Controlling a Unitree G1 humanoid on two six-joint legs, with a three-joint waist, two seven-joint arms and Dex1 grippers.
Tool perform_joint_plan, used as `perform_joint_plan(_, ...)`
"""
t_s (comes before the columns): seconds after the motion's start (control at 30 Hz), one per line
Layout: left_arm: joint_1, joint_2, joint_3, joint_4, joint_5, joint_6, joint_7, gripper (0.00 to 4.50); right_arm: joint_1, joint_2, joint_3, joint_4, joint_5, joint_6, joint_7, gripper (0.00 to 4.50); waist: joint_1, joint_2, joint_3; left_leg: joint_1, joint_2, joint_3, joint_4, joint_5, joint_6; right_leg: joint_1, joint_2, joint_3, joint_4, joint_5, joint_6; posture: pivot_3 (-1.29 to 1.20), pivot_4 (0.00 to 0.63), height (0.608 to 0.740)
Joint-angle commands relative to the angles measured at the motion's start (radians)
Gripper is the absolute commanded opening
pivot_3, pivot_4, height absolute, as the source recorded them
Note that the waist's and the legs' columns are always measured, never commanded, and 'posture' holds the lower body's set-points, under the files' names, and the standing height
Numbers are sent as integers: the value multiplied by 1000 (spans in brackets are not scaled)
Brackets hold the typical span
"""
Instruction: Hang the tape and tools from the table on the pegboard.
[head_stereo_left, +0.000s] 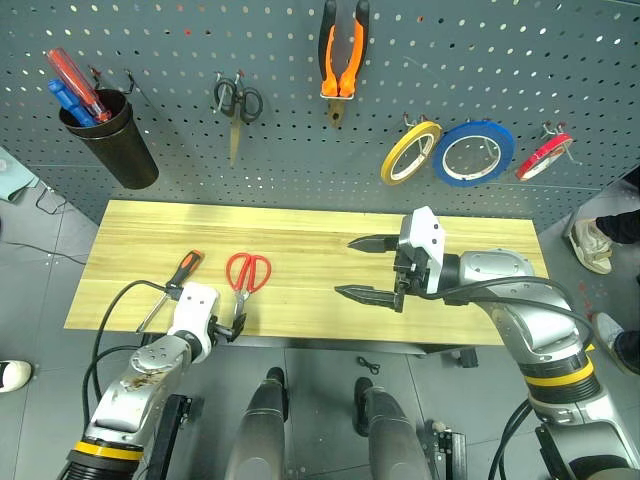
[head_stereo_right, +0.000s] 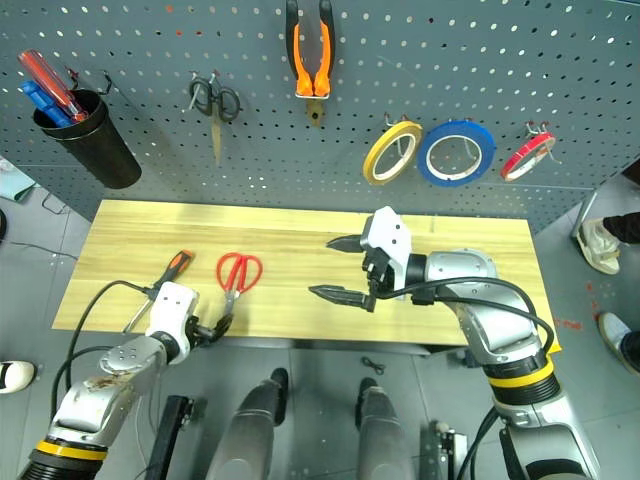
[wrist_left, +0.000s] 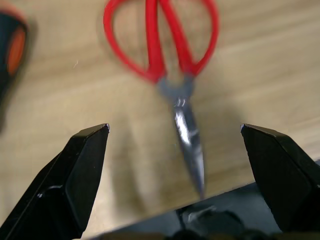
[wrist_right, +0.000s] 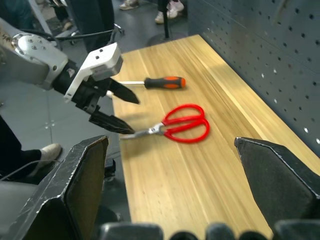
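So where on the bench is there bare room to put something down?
Most of the table top is bare: the strip along the pegboard, and the right end beyond the open right gripper. The near left corner is crowded: screwdriver, red scissors, and the open left gripper at the blade tips.

Three tape rolls (head_stereo_left: 472, 153), two scissors (head_stereo_left: 247, 273)
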Motion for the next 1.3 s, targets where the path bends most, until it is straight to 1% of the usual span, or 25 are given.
perform_joint_plan(0.03, -30, -31, -6, 49, 39, -42, -26, 4500, -14, -10, -10, -2, -13, -42, 17, 4464, -2, 0, 1, 0, 0, 0, 0, 0, 0, 0, 0, 0, 0, 0, 0, 72, 412, 740)
perform_joint_plan(0.17, -88, -75, -17, 149, 74, -82, -58, 4500, -41, -26, -30, 21, -16, -34, 27, 4464, -3, 0, 3, 0, 0, 0, 1, 0, 0, 0, 0, 0, 1, 0, 0, 44, 425, 740)
perform_joint_plan(0.3, -133, -116, 4, 213, 83, -58, -56, 4500, -45, -40, -41, 16, -11, -23, 21, 4464, -8, 0, 7, 0, -1, 0, 1, 0, 0, 0, -1, 0, 1, 0, 0, 30, 438, 740)
perform_joint_plan(0.4, -132, -131, 10, 209, 84, -25, -63, 3636, -43, -43, -43, 3, -4, -14, 16, 4500, -14, 1, 10, 0, 0, -1, 1, 0, 0, 0, 0, 0, 1, 0, 1, 27, 446, 740)
perform_joint_plan(0.5, -124, -130, 10, 198, 99, -8, -64, 2238, -39, -44, -41, -2, -1, -12, 15, 4500, -23, 3, 16, 0, -1, 0, 1, 0, 0, 0, 0, 0, 3, 0, 1, 26, 452, 740)
perform_joint_plan(0.6, -119, -131, 26, 177, 103, 22, -55, 680, -41, -41, -38, 7, -4, -19, 16, 4500, -31, 3, 19, 1, -1, 0, 1, 0, 0, 0, 0, 1, 3, 0, 1, 28, 457, 740)
perform_joint_plan(0.63, -119, -134, 34, 172, 100, 27, -53, 248, -43, -39, -38, 13, -5, -23, 16, 4500, -34, 3, 19, 1, -1, -1, 1, 0, 0, 1, 0, 1, 3, 0, 1, 28, 457, 740)
perform_joint_plan(0.67, -121, -135, 40, 169, 100, 32, -53, 98, -45, -36, -37, 17, -6, -24, 15, 4500, -35, 3, 20, 1, -1, 0, 1, 0, 0, 1, 0, 1, 3, 0, 1, 28, 457, 740)
perform_joint_plan(0.8, -128, -135, 56, 170, 97, 20, -68, 101, -42, -24, -31, 21, -11, -34, 8, 4500, -36, 3, 21, 1, -1, -1, 1, 0, 0, 1, 0, 1, 3, -1, 2, 55, 447, 740)
perform_joint_plan(0.93, -119, -118, 55, 95, 99, -11, -103, 101, -29, -12, -45, -14, 5, -26, -11, 4500, -36, 3, 21, 1, -1, -1, 1, 0, 0, 0, 0, 0, 3, -1, 2, 64, 421, 740)
perform_joint_plan(1.03, -77, -82, 59, -57, 121, -42, -115, 101, -31, 7, -89, -88, 50, 12, -64, 4500, -36, 1, 22, 0, -1, -1, 1, 0, 0, 0, 0, 0, 2, 0, 2, 77, 399, 740)
perform_joint_plan(1.13, -27, -106, 94, -257, 113, -36, -73, 101, -48, 37, -137, -172, 106, 57, -132, 4500, -34, 1, 22, -1, -1, -1, 0, 0, 0, -1, 0, 0, 2, 3, 8, 94, 379, 740)
perform_joint_plan(1.2, 8, -130, 106, -373, 138, -86, -39, 101, -70, 66, -168, -223, 152, 79, -176, 4500, -32, 1, 22, -1, -1, -1, 0, 0, 0, 0, 0, 0, 1, 4, 9, 100, 372, 740)
perform_joint_plan(1.3, 59, -131, 97, -512, 197, -153, -17, 101, -126, 112, -211, -260, 226, 107, -241, 4500, -33, 0, 22, -1, -1, -1, 0, 0, 0, 0, 0, 0, 0, 4, 9, 112, 354, 740)
